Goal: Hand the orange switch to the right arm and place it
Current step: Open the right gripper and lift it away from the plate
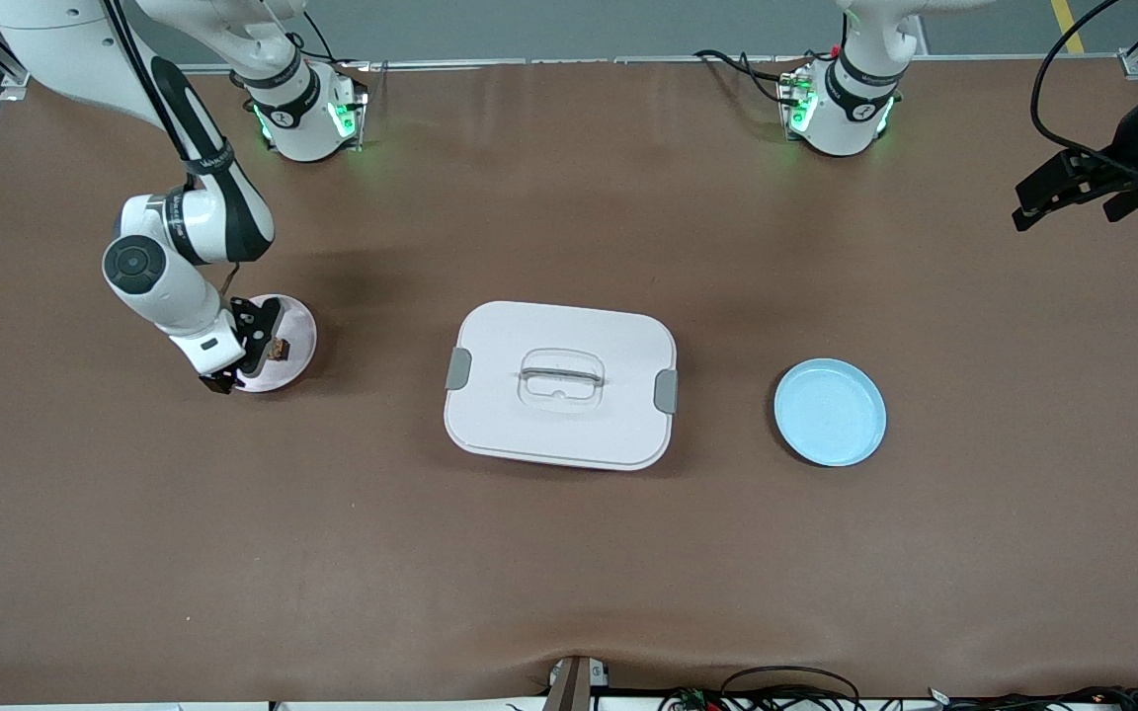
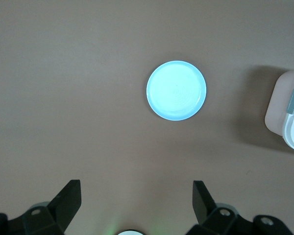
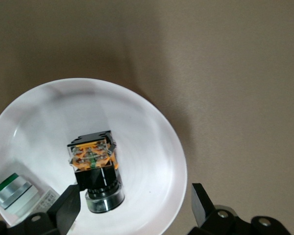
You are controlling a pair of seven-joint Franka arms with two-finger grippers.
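**Switch placed on pink plate; release complete**

The switch (image 3: 94,166) rests on the pink plate (image 1: 298,326) at the right arm's end of the bench (image 1: 569,553). The right gripper (image 1: 255,348) hangs low over that plate, jaws apart, the switch between them but no longer clamped. A green-and-white part (image 3: 12,193) lies on the same plate, just beside the switch. Transfer and placement appear done; only withdrawal remains.

The left gripper (image 1: 1053,193) waits high over the left arm's end of the bench, jaws apart and empty.

Clearance: the space above the pink plate is taken up by the right gripper. The lidded box (image 1: 561,383) and blue plate (image 1: 830,412) sit well apart. Whether one jaw touches the switch is unclear.
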